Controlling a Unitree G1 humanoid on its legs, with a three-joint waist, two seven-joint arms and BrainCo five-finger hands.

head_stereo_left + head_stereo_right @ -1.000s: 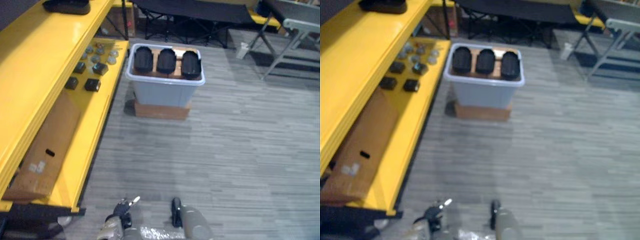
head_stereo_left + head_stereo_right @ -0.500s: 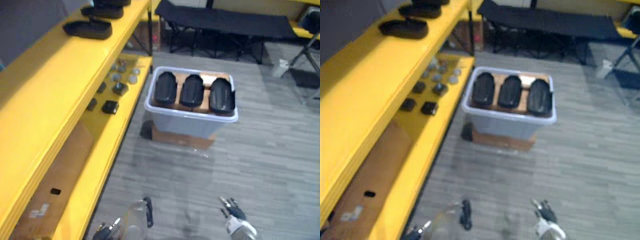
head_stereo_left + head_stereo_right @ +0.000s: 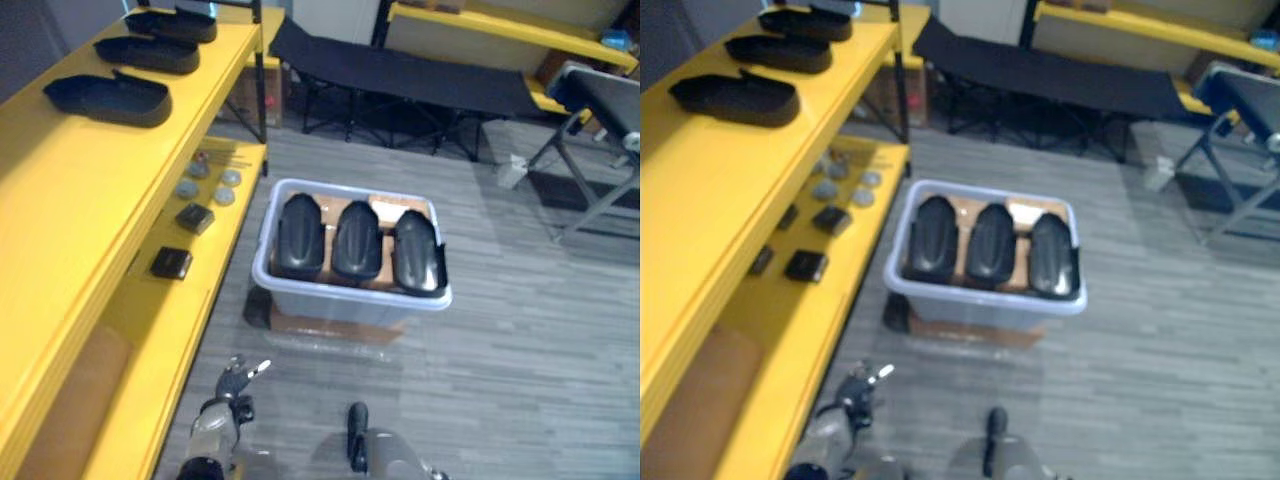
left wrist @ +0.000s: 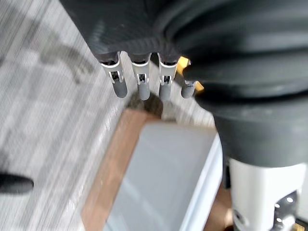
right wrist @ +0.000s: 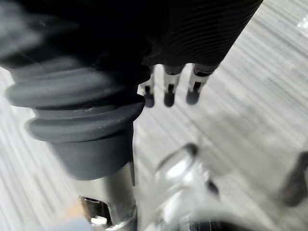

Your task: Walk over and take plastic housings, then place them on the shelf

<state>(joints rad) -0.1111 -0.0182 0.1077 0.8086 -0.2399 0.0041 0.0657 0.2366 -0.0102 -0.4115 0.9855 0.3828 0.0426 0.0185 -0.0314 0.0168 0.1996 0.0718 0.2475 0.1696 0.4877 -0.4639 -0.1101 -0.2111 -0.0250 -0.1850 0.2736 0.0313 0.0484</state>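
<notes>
Housings (image 3: 357, 240), three black curved shells, stand packed side by side in a pale grey bin (image 3: 340, 300) on the floor. The bin rests on a flat cardboard base (image 3: 330, 327), just beside the yellow shelf (image 3: 90, 200). Three more shells (image 3: 107, 97) lie on the shelf's top board, and small parts (image 3: 172, 262) sit on a lower one.

The left hand (image 4: 138, 86) hangs low near the bin's wall, its fingers straight and relaxed and holding nothing. The right hand (image 5: 168, 94) hangs over bare floor, its fingers likewise loose and empty.

The job seems to be at the approach, with no reach begun. A step too far forward could bump the bin and slide it off its base. Since the housings stand close together, lifting one may drag or tip its neighbour. Their smooth rounded backs look slippery, so a shallow hold could let one fall. Swinging a shell towards the shelf could also clip the board's edge.
</notes>
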